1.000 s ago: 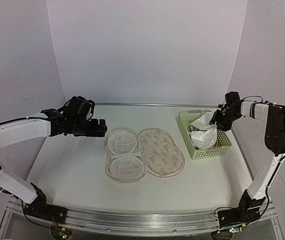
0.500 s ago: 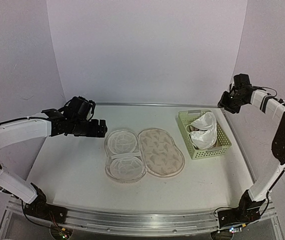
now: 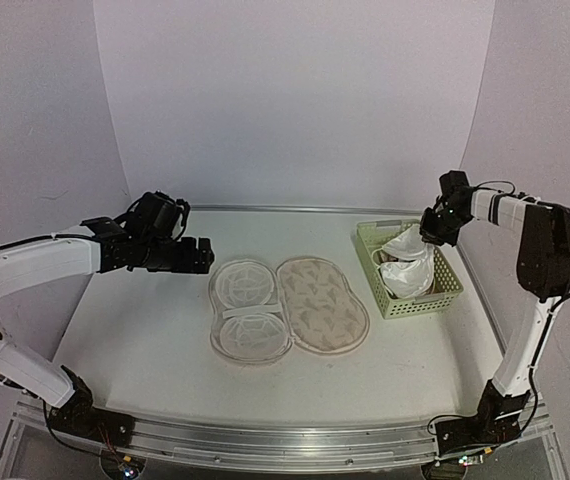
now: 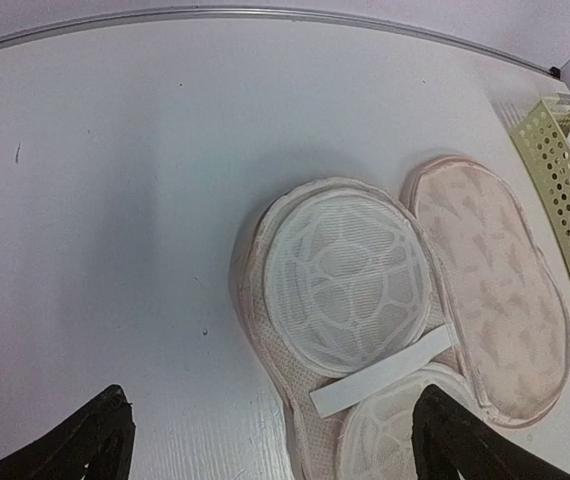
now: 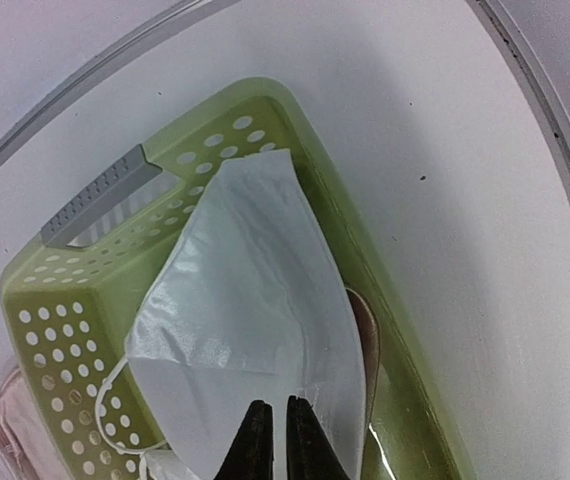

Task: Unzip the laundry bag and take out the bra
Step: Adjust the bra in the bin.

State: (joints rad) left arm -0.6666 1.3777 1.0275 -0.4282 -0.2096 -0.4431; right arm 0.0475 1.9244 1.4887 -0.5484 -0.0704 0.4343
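The laundry bag (image 3: 323,303) lies unzipped and spread flat mid-table. Its printed beige half is on the right and its white mesh-cup lining (image 3: 248,310) on the left; both show in the left wrist view (image 4: 490,290). The white bra (image 3: 408,265) lies in the pale-green basket (image 3: 420,306), also in the right wrist view (image 5: 255,310). My left gripper (image 3: 203,255) is open and empty, hovering left of the bag (image 4: 270,440). My right gripper (image 3: 428,228) hangs over the basket's far end, its jaws closed together just above the bra (image 5: 272,425).
The basket (image 5: 95,260) stands at the table's right, close to the raised metal rim (image 5: 555,150). The white backdrop curves up behind the table. Bare white table lies left of the bag (image 4: 115,220).
My right gripper lifted up and back from the basket, then came back down over its far end. The bra stays in the basket. The left arm has not moved.
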